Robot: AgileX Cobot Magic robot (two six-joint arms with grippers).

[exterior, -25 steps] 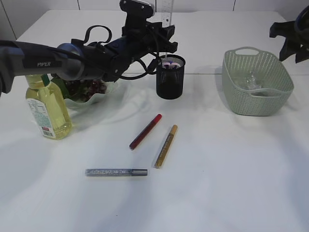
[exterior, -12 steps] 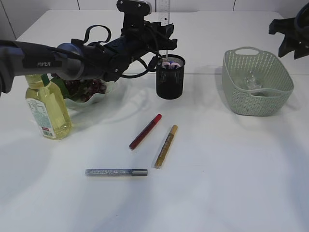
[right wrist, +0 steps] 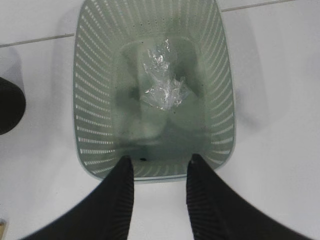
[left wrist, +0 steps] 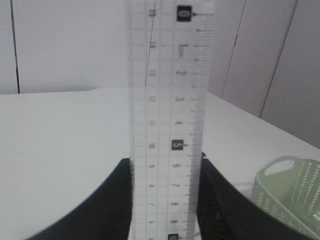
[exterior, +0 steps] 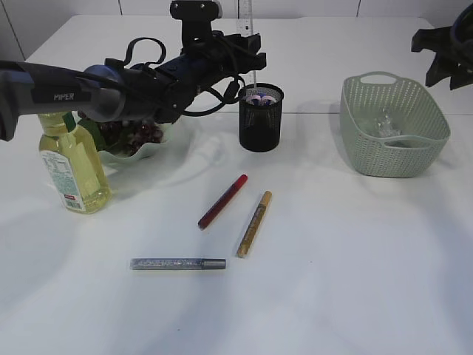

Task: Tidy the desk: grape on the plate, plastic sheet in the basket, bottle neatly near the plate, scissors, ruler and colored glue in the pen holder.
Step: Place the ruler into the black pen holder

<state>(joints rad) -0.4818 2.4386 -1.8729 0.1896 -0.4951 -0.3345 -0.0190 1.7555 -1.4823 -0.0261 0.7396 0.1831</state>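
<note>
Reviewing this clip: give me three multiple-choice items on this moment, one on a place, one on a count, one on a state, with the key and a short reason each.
1. Where is the plastic sheet?
A. On the plate
B. In the basket
C. In the pen holder

2. How many colored glue pens lie on the table?
A. Three
B. One
C. Five

3. How is the ruler held?
A. Lying flat on the table
B. Dropped in the basket
C. Upright between the left gripper fingers

Key: 1 B, the crumpled clear sheet sits on the basket floor. 2 A, a red, a gold and a silver pen lie on the table. 3 C, the fingers clamp both its edges.
</note>
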